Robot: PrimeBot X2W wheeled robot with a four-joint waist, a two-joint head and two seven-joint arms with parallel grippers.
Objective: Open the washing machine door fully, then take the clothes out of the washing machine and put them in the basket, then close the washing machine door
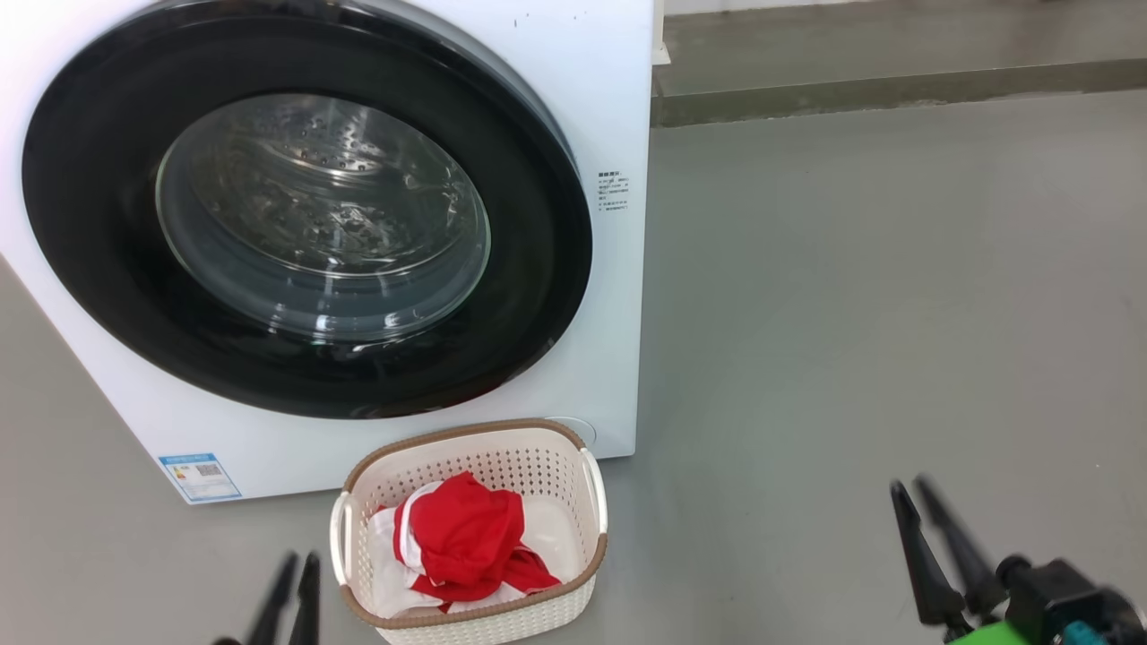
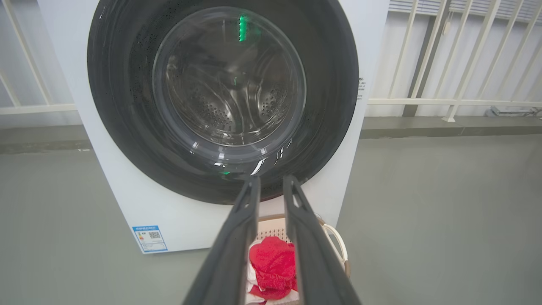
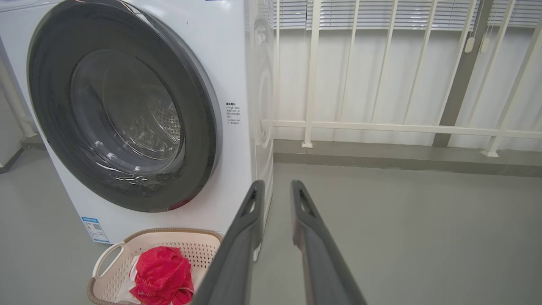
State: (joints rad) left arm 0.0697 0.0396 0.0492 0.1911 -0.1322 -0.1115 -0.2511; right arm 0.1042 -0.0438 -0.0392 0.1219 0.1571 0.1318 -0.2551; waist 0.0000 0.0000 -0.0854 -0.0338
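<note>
The left gripper (image 1: 300,560) and right gripper (image 1: 909,486) hang low, fingers narrowly parted and holding nothing. Just ahead, the red clothes (image 1: 466,533) lie in the basket (image 1: 466,430). Behind it, the washing machine (image 1: 618,90) has its door (image 1: 305,215) apparently shut. I'd check the rim sits flush, keeping both arms off the basket.

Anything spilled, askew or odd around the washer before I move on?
Nothing stands out. The door looks shut on the washer, the clothes lie inside the upright basket, and no garment is on the floor.
</note>
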